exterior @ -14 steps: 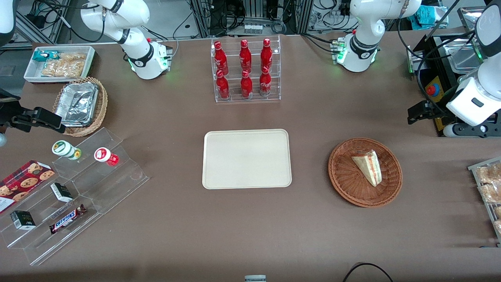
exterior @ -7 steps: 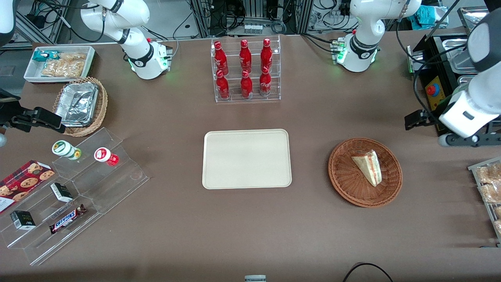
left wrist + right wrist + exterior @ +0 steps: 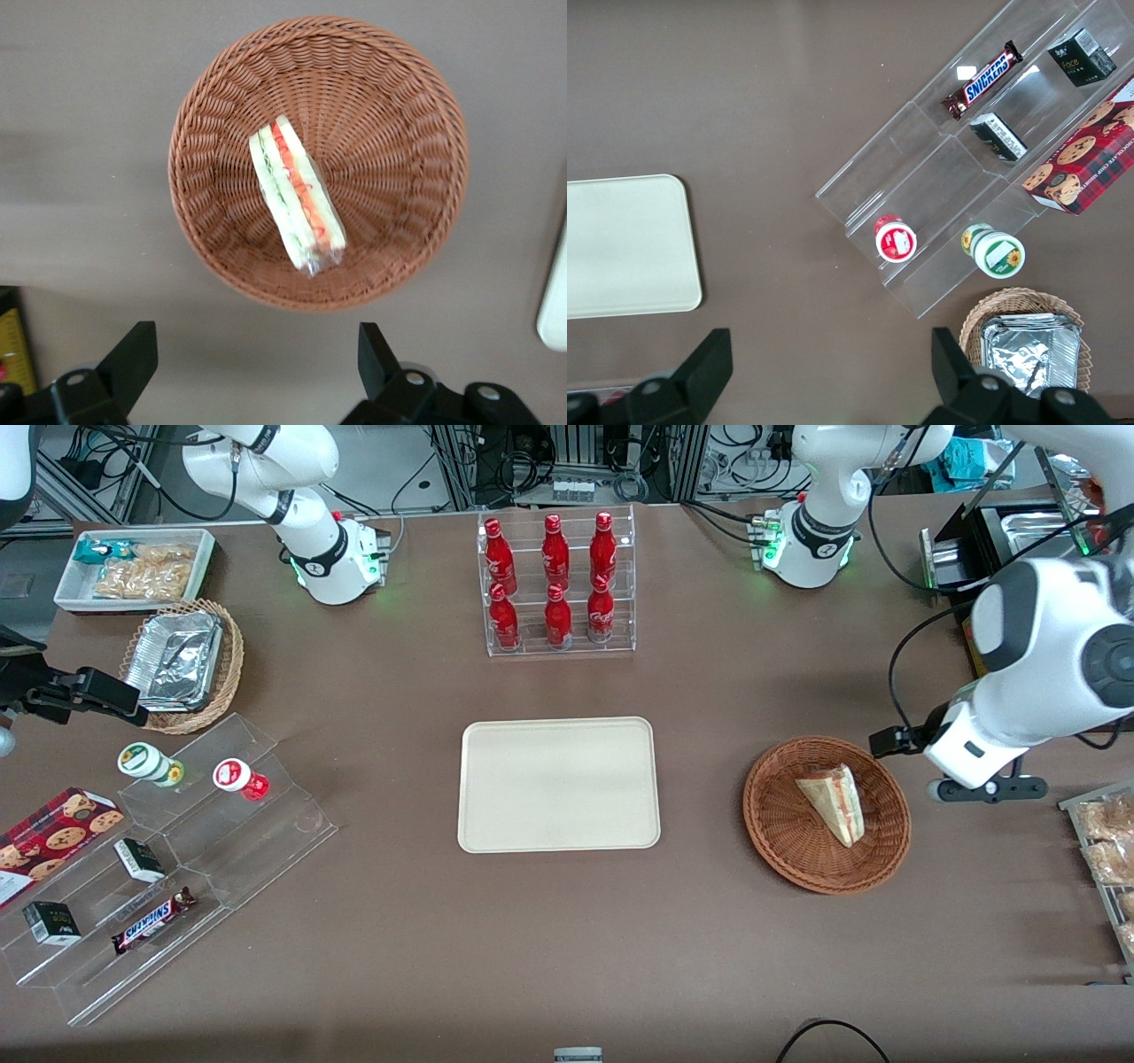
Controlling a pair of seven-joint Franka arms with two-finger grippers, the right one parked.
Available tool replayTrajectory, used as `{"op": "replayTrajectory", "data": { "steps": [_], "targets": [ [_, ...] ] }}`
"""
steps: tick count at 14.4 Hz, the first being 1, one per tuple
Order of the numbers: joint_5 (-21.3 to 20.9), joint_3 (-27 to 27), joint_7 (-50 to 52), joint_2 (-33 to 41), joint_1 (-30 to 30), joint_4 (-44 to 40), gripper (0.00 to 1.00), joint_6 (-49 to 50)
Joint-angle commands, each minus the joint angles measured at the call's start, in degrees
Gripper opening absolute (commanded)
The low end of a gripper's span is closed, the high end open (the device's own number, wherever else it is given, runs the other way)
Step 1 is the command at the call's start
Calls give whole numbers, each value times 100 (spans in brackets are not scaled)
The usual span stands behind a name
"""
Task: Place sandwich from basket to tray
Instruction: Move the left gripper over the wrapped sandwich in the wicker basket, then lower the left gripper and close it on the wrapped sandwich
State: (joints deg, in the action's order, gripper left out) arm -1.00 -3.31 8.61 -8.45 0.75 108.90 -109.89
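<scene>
The sandwich (image 3: 833, 802), a pale bread wedge with red and green filling, lies in the round reddish-brown basket (image 3: 771, 815). It also shows in the left wrist view as the sandwich (image 3: 297, 199) with its cut edge up, in the basket (image 3: 399, 133). The cream tray (image 3: 558, 784) lies flat at the table's middle, beside the basket, and one edge of the tray (image 3: 554, 292) shows at the wrist. My left gripper (image 3: 889, 741) hangs just outside the basket's rim, toward the working arm's end. The gripper (image 3: 255, 354) is open, with only bare table between its fingers.
A clear rack of red bottles (image 3: 556, 584) stands farther from the front camera than the tray. A wire rack of bagged pastries (image 3: 1103, 850) sits at the working arm's end. A stepped acrylic stand (image 3: 168, 859), a tan foil-filled basket (image 3: 182, 664) and a white bin (image 3: 133, 567) lie toward the parked arm's end.
My left arm has swung from the table's end toward the basket and nearer to the front camera. The sandwich, basket and tray have not moved.
</scene>
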Motion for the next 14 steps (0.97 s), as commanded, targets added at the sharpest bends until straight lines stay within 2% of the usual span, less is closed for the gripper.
{"op": "replayTrajectory", "data": {
  "steps": [1,8,14],
  "targets": [
    [-111,6,989,151,197,623,100,-707],
    [-120,6,3003,-42,206,1335,100,-2079],
    [-111,-3,3841,-481,206,1494,100,-2581]
  ]
}}
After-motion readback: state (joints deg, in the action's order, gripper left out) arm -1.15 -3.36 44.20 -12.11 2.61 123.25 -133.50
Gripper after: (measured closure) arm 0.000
